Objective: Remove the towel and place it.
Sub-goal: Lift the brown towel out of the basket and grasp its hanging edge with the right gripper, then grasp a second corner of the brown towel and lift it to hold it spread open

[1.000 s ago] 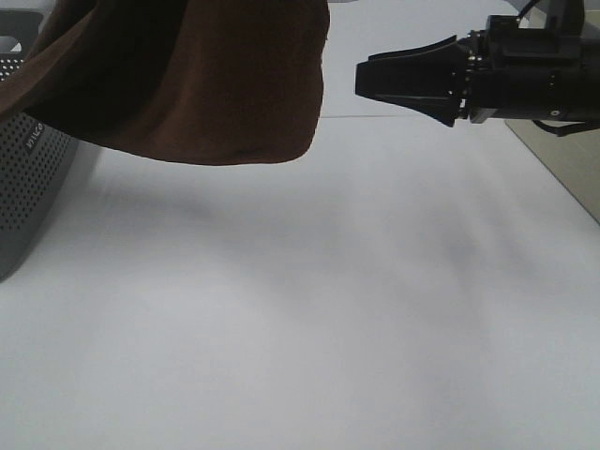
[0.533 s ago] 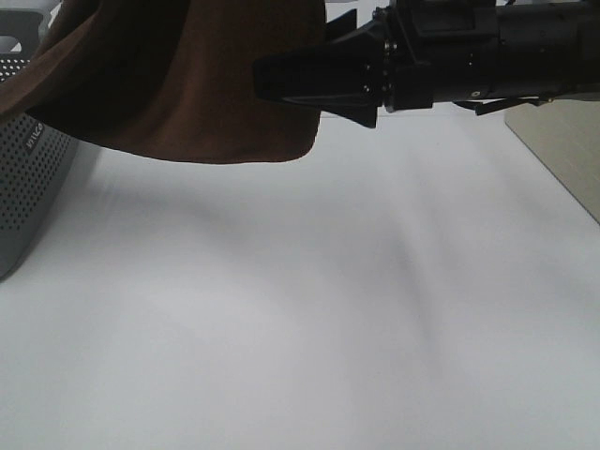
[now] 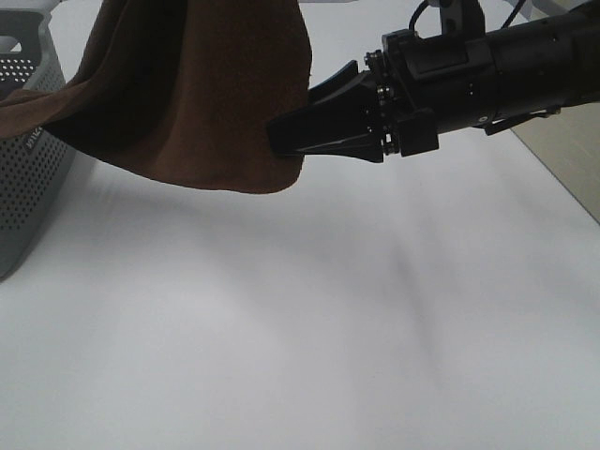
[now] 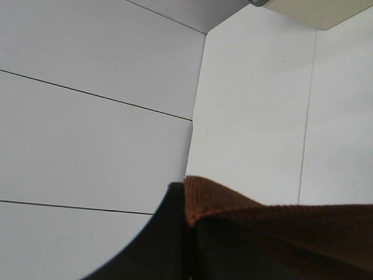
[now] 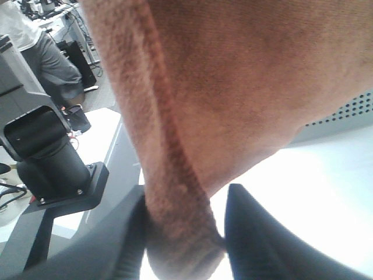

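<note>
The dark reddish-brown towel (image 3: 197, 94) hangs from above the top of the exterior view, its left part trailing over the grey basket (image 3: 28, 178). My left gripper (image 4: 187, 224) shows only in the left wrist view, shut on a folded edge of the towel (image 4: 280, 224). My right gripper (image 3: 279, 141) reaches in from the right to the towel's lower right corner. In the right wrist view its fingers (image 5: 116, 239) stand apart, open, with the towel's hem (image 5: 175, 175) between them.
The grey perforated basket stands at the left edge of the white table (image 3: 328, 328). A beige strip (image 3: 567, 159) borders the table on the right. The right wrist view shows a black arm base (image 5: 52, 157) beyond the towel.
My right gripper has moved left and then down, from clear of the towel to straddling its lower right corner. The towel's lower edge has shifted slightly.
</note>
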You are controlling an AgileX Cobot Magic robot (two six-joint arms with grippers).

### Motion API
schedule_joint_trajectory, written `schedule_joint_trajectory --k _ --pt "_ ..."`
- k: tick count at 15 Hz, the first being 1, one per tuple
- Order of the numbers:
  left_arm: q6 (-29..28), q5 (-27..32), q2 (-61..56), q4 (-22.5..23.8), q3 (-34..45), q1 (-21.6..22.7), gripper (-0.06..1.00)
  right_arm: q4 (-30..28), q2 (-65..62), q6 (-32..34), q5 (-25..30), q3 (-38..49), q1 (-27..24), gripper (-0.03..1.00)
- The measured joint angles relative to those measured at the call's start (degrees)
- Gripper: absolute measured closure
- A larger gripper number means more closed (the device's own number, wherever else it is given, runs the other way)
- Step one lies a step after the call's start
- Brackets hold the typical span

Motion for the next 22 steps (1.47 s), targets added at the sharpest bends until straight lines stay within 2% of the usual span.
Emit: schedule_joint_trajectory --k 3,4,5,8,11,13,15,17,19,22 --pt "-0.11 0.11 0.0 0.0 0.0 0.0 0.94 -0.11 0.0 0.86 -0.86 -0.06 0.0 0.76" --pt "-1.15 0.11 0.0 0.0 0.0 0.0 0.94 -1.83 0.0 3.27 -0.34 -0.86 0.0 0.93" --pt "-2.35 0.4 0.0 0.0 0.0 0.0 0.94 -3.09 0.0 5.79 -0.11 -1.89 0.0 0.96" --pt "-6.93 1.89 0.0 0.0 0.0 0.0 0.94 -4.18 -0.46 16.73 -0.97 -4.24 0.0 0.96" --pt "-12.26 3.21 0.0 0.0 0.0 0.0 0.94 -8.71 -4.58 28.93 -5.27 -6.99 0.0 0.96" --pt "-13.12 3.38 0.0 0.0 0.0 0.0 0.94 -18.74 -7.73 41.37 -6.13 -13.12 0.0 0.96" --pt "-13.24 3.04 0.0 0.23 0.0 0.0 0.94 -33.75 -8.71 58.33 -4.93 -23.72 0.0 0.96" --pt "-13.24 2.06 0.0 1.15 0.0 0.0 0.94 -50.02 -8.71 71.96 -2.98 -33.75 0.0 0.96" --pt "-13.75 -0.69 0.0 0.8 0.0 1.15 0.94 -59.7 -8.71 79.53 -1.6 -41.08 0.0 0.96" --pt "-15.87 -7.28 0.0 -4.24 0.0 7.1 0.94 -72.54 -8.71 85.6 -0.46 -51.28 0.0 0.96"
